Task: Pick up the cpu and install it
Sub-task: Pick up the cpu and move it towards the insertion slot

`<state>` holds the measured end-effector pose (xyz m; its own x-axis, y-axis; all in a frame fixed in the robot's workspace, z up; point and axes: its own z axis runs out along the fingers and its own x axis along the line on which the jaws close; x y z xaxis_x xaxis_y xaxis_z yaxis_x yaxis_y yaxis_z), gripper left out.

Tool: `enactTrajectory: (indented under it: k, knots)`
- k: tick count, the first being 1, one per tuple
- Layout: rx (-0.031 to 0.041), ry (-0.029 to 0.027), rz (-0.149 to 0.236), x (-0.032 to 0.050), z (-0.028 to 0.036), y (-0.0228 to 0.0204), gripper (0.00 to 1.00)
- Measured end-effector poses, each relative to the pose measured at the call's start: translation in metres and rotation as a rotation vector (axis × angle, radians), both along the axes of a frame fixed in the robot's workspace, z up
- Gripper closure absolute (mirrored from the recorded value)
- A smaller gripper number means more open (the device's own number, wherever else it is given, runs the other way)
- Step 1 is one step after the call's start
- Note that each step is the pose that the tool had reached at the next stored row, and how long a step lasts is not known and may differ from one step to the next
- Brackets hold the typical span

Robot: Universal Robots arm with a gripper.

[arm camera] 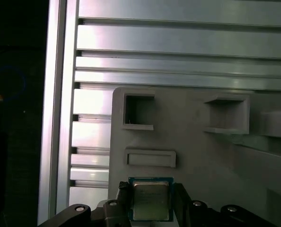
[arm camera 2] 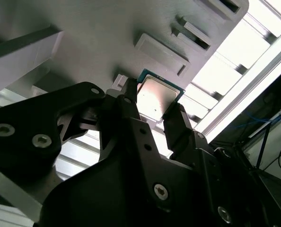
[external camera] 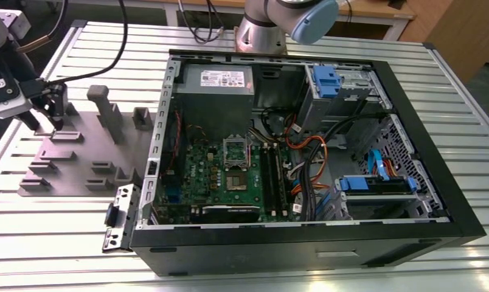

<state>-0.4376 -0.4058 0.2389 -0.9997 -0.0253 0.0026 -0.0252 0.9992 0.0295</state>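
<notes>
So, jaws closed onto cpu, gap only as wide as cpu itself; one black finger presses on each opposite edge. Silvery top of cpu faces camera in both wrist views. Whole gripper stands low over grey fixture plate at exterior view's left, well apart from socket. Whether cpu touches plate, cannot tell. Plate lies on slatted metal table, just beside open computer case with green board inside.
</notes>
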Motion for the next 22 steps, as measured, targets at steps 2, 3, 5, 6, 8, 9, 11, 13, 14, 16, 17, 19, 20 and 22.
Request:
enactTrajectory:
  k: [2,3,5,6,8,9,11,13,14,16,17,19,20,22]
  knots:
    - [0.0,0.0001,0.0,0.0,0.0025,0.0,0.53]
    - [0.0,0.0,0.0,0.0,0.0037,0.0,0.53]
    - [0.0,0.0001,0.0,0.0,0.0063,0.0,0.53]
    - [0.0,0.0,0.0,0.0,0.0076,0.0,0.53]
    - [0.0,0.0,0.0,0.0,0.0102,0.0,0.53]
    - [0.0,0.0,0.0,0.0,0.0115,0.0,0.53]
    - [0.0,0.0,0.0,0.0,0.014,0.0,0.53]
    - [0.0,0.0001,0.0,0.0,0.0169,0.0,0.53]
    - [0.0,0.0,0.0,0.0,0.0183,0.0,0.53]
    - [0.0,0.0,0.0,0.0,0.0206,0.0,0.53]
    - [0.0,0.0,0.0,0.0,0.0218,0.0,0.53]
    - [0.0001,0.0,0.0,0.0,0.0241,0.0,0.53]
    - [0.0,0.0,0.0,0.0,0.0254,0.0,0.53]
    - [0.0,0.0,0.0,0.0,0.0277,0.0,0.53]
